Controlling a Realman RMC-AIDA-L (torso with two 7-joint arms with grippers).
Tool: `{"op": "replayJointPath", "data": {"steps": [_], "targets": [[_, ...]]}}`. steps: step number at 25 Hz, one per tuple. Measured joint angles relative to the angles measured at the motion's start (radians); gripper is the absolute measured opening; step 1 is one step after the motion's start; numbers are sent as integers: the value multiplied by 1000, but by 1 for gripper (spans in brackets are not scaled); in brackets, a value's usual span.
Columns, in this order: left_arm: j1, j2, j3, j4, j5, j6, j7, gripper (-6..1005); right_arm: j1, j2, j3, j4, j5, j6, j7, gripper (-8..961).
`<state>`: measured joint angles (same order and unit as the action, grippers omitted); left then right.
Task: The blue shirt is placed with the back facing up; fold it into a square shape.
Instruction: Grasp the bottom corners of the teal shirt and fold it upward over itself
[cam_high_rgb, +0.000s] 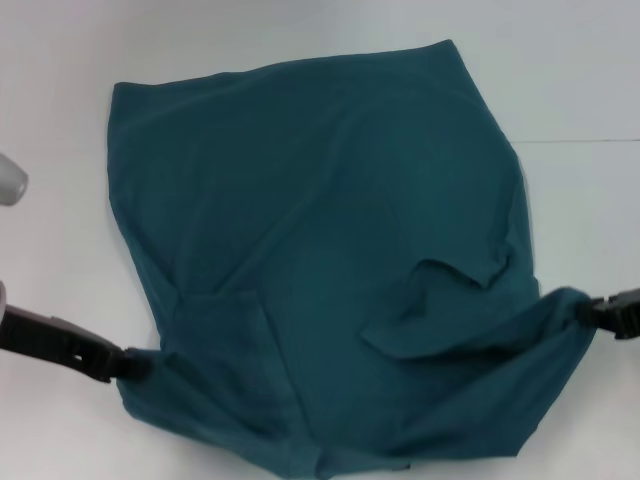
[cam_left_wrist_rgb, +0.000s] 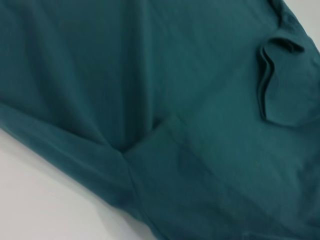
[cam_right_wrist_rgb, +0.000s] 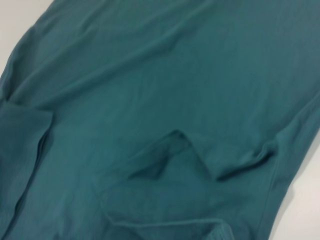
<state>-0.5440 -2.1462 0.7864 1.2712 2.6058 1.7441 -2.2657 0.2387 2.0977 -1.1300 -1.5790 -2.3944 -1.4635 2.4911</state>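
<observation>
Shirt (cam_high_rgb: 320, 250) spread over the white table (cam_high_rgb: 60, 80), filling most of the middle, both sleeves already turned inward onto the body. Left gripper (cam_high_rgb: 128, 366) clamped on the near left edge, fabric bunched at its tip. Right gripper (cam_high_rgb: 592, 312) pinching the near right edge, cloth drawn into a tight gather there. Probably the near end about to be carried over the far end, though hard to be sure from this angle.

To do it well: lift both corners together, at equal height, keeping the edge between them taut but not stretched. Carry forward evenly so neither side leads. Watch the loose right sleeve flap (cam_high_rgb: 440, 310), puckered and likely to shift. Lay down flat before letting go, edges aligned for a square.
</observation>
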Motion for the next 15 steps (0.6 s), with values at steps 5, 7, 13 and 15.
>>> {"op": "replayJointPath", "data": {"steps": [5,7,13,15], "targets": [[-7,12,-16,18,-34,-39,1,50,30,-1,47,-1,2,23,-12,25],[-8,18,-21,23,-50,-56,1,50,45,-1,63,1,2,30,-17,25],[-31,33,-24,16,-77,-124,21,50,106,-7,96,11,-6,52,-27,26],[-41,34,-24,7,-77,-149,33,50,126,-8,98,16,-7,69,-28,26]]}}
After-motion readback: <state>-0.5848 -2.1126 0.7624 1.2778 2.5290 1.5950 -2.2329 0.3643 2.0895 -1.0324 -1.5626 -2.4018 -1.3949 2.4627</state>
